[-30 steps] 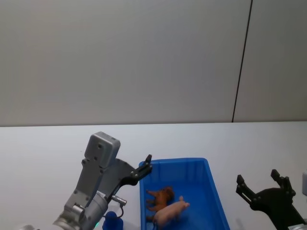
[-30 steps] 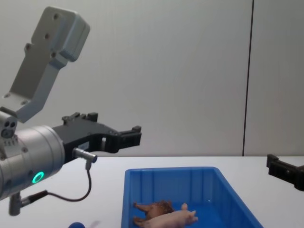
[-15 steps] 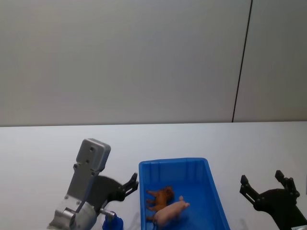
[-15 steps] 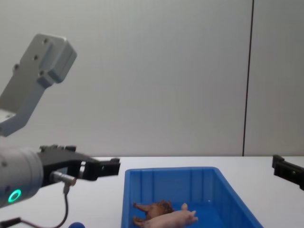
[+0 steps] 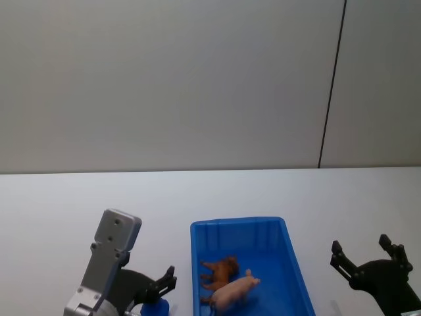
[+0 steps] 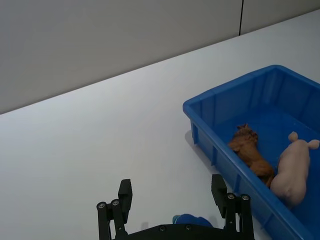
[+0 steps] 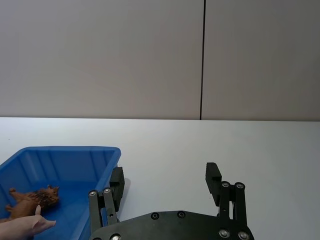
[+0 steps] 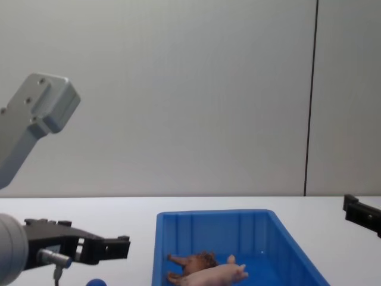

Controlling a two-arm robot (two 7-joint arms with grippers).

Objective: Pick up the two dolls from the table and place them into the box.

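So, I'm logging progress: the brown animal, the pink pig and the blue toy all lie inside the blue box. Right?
Not quite: the blue toy sits on the table outside the box, by the open left pincer, as the left wrist view shows. The brown animal and pink pig do lie inside.

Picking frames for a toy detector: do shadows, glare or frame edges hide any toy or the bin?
Head view: even light, no glare on the table; brown doll and pink doll clear inside the box; right gripper parked lower right. Left wrist view: faint shadow beside the box; left gripper, open, covers part of the blue toy. Chest view: bottom edge cuts the blue toy.
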